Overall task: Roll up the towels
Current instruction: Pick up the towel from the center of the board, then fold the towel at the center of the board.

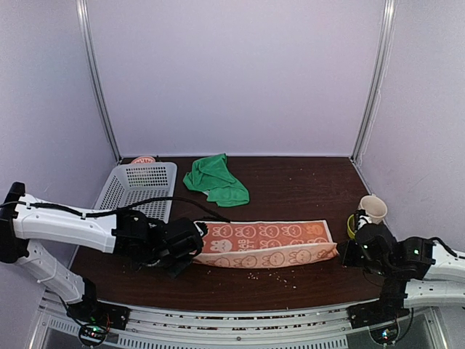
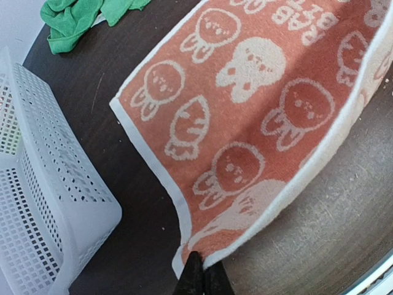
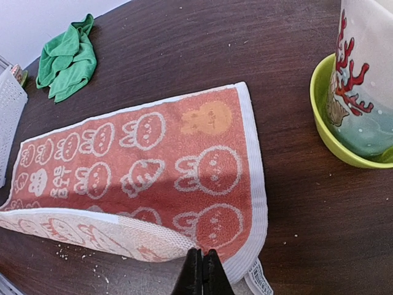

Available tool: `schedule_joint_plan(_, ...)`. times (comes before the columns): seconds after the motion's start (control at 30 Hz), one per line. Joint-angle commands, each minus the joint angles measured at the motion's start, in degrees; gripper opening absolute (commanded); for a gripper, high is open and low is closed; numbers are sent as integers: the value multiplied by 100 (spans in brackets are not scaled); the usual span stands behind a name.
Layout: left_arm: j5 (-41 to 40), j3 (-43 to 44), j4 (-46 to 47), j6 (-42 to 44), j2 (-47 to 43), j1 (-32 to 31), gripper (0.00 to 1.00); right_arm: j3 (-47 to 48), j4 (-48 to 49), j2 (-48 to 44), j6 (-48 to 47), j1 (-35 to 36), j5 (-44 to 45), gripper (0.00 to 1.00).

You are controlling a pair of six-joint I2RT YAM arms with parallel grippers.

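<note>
Shut tight, the left claw (image 2: 198,275) sits at the near left corner of the printed towel (image 1: 265,243). The right claw (image 3: 201,265), equally closed, sits at its near right corner. Both pinch cloth. The towel lies stretched flat across the middle of the table (image 1: 290,193), its near long edge turned over on itself, with no roll begun at either end. The green towel (image 1: 216,180) sits crumpled near the back, well apart from both claws. A white basket (image 1: 138,185) stands at the left, a mug (image 1: 373,209) in a green bowl (image 3: 325,123) at the right. By the look of it, neither towel is yet rolled.
</note>
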Motion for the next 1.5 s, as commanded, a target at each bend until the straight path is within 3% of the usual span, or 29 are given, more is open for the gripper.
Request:
schedule_joint_plan(0.0, -357, 358, 27, 331, 153, 253, 0, 402, 321, 508, -65, -48, 421, 0)
schedule_joint_plan(0.43, -237, 630, 403, 834, 471, 1034, 0, 831, 1002, 1516, -451, -823, 262, 0)
schedule_joint_plan(1.47, -176, 1625, 689, 1397, 1989, 1814, 0, 1659, 2162, 3844, -1228, -2087, -386, 0)
